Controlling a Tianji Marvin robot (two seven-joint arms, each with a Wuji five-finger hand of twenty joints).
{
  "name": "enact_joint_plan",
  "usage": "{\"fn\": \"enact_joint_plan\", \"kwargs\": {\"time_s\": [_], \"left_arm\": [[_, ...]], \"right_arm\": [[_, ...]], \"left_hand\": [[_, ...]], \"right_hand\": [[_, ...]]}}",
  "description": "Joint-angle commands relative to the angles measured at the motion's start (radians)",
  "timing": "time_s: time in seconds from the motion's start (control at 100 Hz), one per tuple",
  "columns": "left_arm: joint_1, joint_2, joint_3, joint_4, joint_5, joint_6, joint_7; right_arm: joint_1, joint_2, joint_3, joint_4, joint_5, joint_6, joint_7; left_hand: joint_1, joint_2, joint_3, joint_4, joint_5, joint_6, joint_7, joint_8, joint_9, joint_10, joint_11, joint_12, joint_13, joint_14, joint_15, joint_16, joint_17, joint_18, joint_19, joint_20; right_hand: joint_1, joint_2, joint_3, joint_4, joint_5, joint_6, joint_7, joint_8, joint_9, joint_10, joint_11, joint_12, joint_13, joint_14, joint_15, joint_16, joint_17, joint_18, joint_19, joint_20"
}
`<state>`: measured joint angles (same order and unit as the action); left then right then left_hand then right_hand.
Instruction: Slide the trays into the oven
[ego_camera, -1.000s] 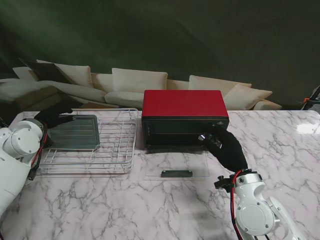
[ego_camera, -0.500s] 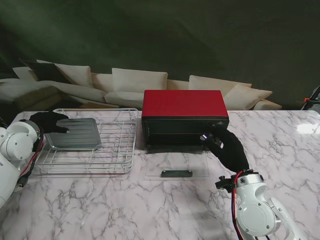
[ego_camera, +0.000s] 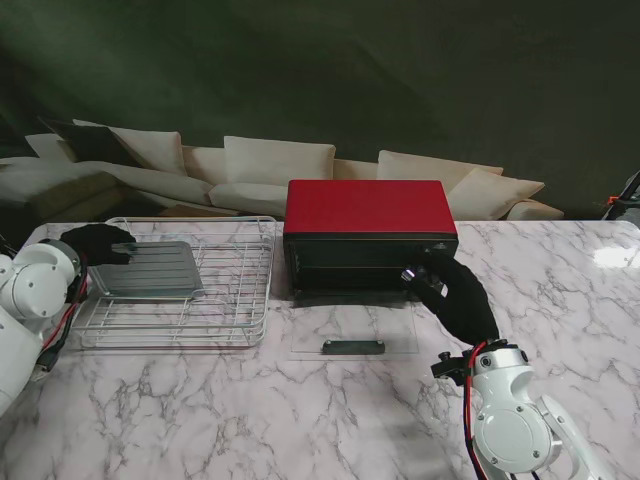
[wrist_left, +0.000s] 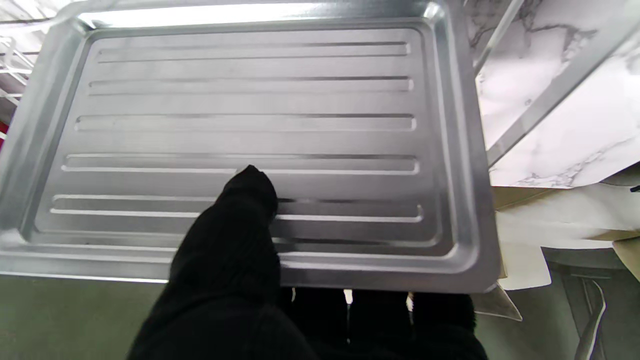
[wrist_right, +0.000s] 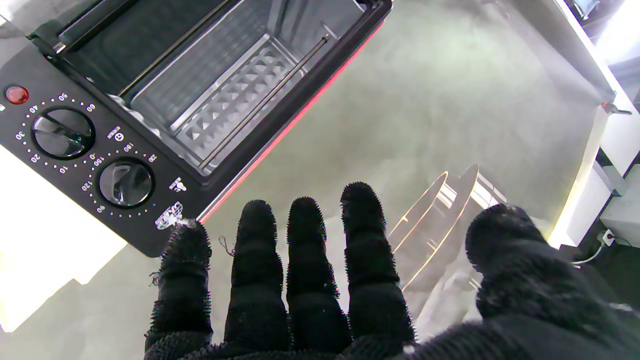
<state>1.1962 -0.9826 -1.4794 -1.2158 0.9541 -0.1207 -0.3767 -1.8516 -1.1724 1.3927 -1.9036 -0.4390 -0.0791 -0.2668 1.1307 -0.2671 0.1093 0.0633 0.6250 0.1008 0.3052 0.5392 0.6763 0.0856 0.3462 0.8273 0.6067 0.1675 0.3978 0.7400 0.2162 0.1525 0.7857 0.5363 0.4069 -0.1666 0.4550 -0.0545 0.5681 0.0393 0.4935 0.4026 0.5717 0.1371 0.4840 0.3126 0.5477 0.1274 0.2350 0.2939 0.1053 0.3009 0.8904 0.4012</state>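
Observation:
A ribbed metal tray (ego_camera: 150, 270) lies over the left part of a wire rack (ego_camera: 225, 295); whether it rests on the rack I cannot tell. My left hand (ego_camera: 97, 243) is closing on the tray's left edge. In the left wrist view the thumb (wrist_left: 245, 210) is over the top of the tray (wrist_left: 250, 100) and the other fingers are under its rim. The red oven (ego_camera: 370, 225) stands at mid-table, its glass door (ego_camera: 352, 330) folded down flat. My right hand (ego_camera: 455, 295) is open beside the oven's right front corner, fingers (wrist_right: 300, 260) spread near the knobs (wrist_right: 125, 182), holding nothing.
The oven cavity (wrist_right: 225, 80) shows an inner grate and a heating rod. The table is white marble (ego_camera: 250, 410). Cushions and a sofa (ego_camera: 270, 170) sit behind the table's far edge. A stand frame (wrist_right: 440, 210) shows past the right fingers.
The left arm has drawn back to the left, and the tray has come down from a raised tilt to lie flatter over the rack. The right hand has barely moved.

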Motion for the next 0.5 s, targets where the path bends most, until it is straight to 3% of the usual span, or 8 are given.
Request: {"fn": "enact_joint_plan", "kwargs": {"time_s": [0.0, 0.14, 0.27, 0.49], "left_arm": [[0.001, -0.001, 0.004, 0.014, 0.009, -0.007, -0.002], [0.007, 0.0, 0.002, 0.01, 0.013, -0.013, -0.006], [-0.005, 0.003, 0.019, 0.028, 0.029, -0.005, -0.01], [-0.02, -0.002, 0.039, 0.054, -0.007, 0.032, -0.005]], "right_arm": [[-0.006, -0.003, 0.001, -0.002, 0.001, 0.004, -0.004], [-0.005, -0.003, 0.001, -0.001, 0.002, 0.004, -0.004], [-0.004, -0.003, 0.0, 0.0, 0.003, 0.004, -0.002], [-0.004, -0.003, 0.0, 0.0, 0.006, 0.006, 0.0]], "left_hand": [[0.053, -0.042, 0.019, 0.014, 0.041, -0.037, 0.04, 0.04, 0.06, -0.021, -0.037, 0.017, 0.039, 0.012, 0.015, -0.005, 0.016, 0.007, 0.052, 0.002], [0.091, -0.039, 0.001, 0.017, 0.095, -0.064, 0.095, 0.017, 0.186, -0.035, -0.124, -0.003, 0.114, 0.023, 0.016, -0.05, 0.071, 0.003, 0.107, -0.002], [0.127, -0.014, 0.008, 0.013, 0.124, -0.085, 0.107, -0.019, 0.234, -0.047, -0.168, -0.109, 0.156, 0.006, -0.015, -0.114, 0.106, -0.015, 0.121, -0.027], [0.16, 0.016, 0.074, -0.016, 0.222, -0.075, 0.193, -0.032, 0.328, -0.031, -0.107, -0.195, 0.261, 0.033, 0.038, -0.137, 0.202, -0.028, 0.195, -0.055]], "right_hand": [[-0.003, -0.015, 0.01, 0.01, 0.017, -0.032, -0.017, 0.006, 0.018, -0.005, -0.001, 0.003, 0.006, 0.0, -0.022, 0.003, -0.006, 0.005, 0.002, 0.011], [-0.003, -0.014, 0.011, 0.01, 0.016, -0.033, -0.018, 0.006, 0.019, -0.005, 0.0, 0.003, 0.006, -0.001, -0.022, 0.003, -0.007, 0.005, 0.001, 0.011], [-0.003, -0.014, 0.01, 0.01, 0.016, -0.032, -0.017, 0.006, 0.02, -0.005, 0.0, 0.003, 0.006, 0.001, -0.022, 0.003, -0.006, 0.005, 0.002, 0.011], [-0.003, -0.013, 0.01, 0.01, 0.016, -0.033, -0.017, 0.006, 0.019, -0.007, 0.0, 0.003, 0.007, 0.001, -0.021, 0.003, -0.006, 0.005, 0.002, 0.012]]}}
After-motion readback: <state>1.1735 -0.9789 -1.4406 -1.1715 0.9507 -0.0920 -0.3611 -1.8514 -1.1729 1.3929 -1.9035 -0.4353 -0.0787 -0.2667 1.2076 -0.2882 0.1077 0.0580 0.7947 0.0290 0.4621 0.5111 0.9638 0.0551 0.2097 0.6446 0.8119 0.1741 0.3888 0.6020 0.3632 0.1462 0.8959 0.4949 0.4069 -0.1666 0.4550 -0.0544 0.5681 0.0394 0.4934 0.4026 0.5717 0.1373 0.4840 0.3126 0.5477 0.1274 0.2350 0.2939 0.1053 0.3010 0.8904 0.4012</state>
